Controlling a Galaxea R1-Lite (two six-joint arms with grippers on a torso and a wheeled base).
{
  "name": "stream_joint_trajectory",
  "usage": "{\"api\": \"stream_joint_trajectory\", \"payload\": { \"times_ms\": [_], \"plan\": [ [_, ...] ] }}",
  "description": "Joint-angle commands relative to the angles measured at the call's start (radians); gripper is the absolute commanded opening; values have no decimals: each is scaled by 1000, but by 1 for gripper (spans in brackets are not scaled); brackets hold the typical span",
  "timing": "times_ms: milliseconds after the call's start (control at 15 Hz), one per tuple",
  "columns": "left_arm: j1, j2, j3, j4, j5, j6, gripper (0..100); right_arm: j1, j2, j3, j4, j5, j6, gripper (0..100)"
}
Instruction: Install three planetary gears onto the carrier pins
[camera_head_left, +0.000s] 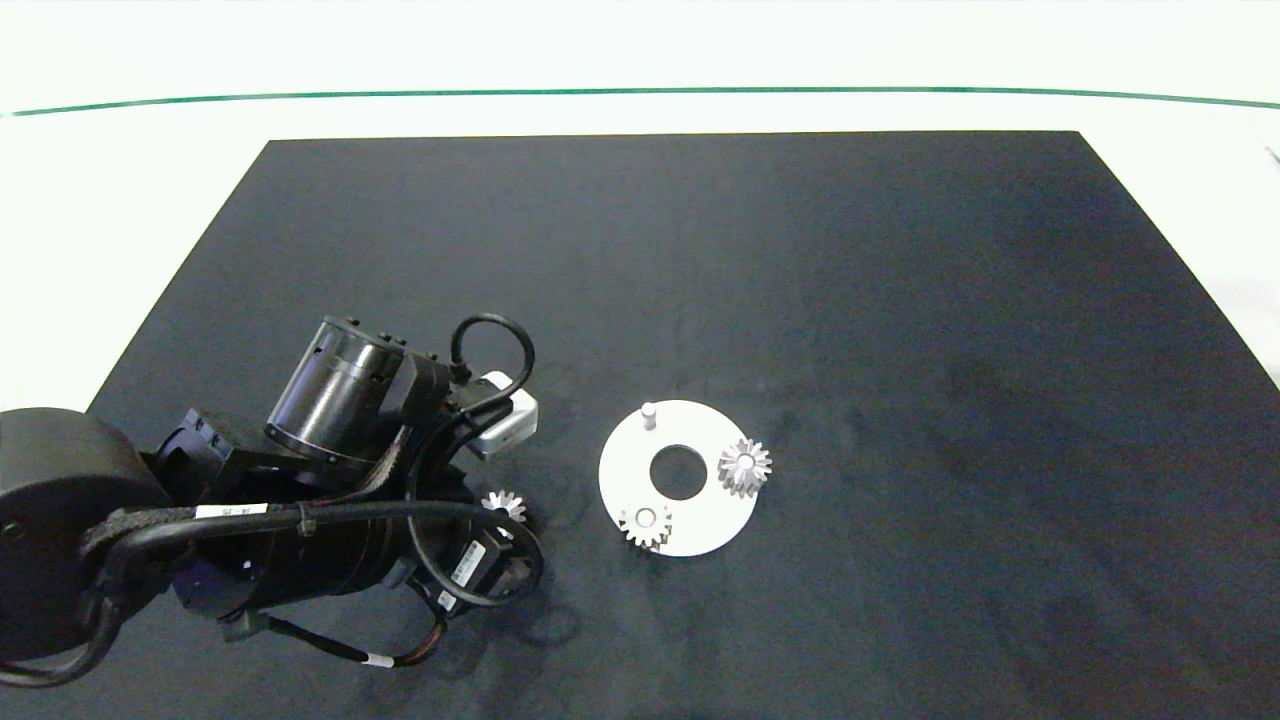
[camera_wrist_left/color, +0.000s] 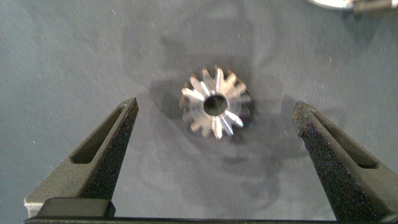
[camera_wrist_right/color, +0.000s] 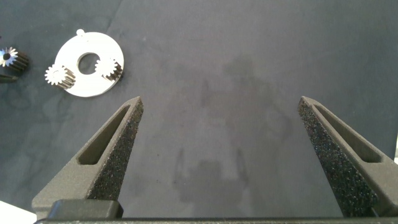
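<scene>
A: Where's the loose gear (camera_wrist_left/color: 216, 103)?
B: Lower left of the head view, flat on the dark mat (camera_head_left: 800, 250), between the spread-wide fingers of the left gripper (camera_wrist_left/color: 214, 146), untouched.
A: And the others?
B: Two gears (camera_head_left: 744, 466) (camera_head_left: 645, 523) sit on the white disc (camera_head_left: 700, 530); one pin (camera_head_left: 648, 413) stands bare.
A: Right gripper (camera_wrist_right/color: 217, 155)?
B: Wide apart, holding nothing, above bare mat.

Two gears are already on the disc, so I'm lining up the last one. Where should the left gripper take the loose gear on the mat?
Grip the loose gear across its toothed rim, coming straight down. It lies flat on the dark mat, bore up, centred between the open left gripper fingers. That keeps the bore clear for the bare pin.
</scene>
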Motion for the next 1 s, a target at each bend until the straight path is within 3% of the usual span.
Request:
{"api": "stream_joint_trajectory", "payload": {
  "times_ms": [67,1000],
  "plan": [
    [-2,12,-22,2,1,-2,99,1,2,2,2,-1,-3,100],
    [-7,13,0,2,1,0,71,2,2,3,2,0,-3,100]
  ]
}}
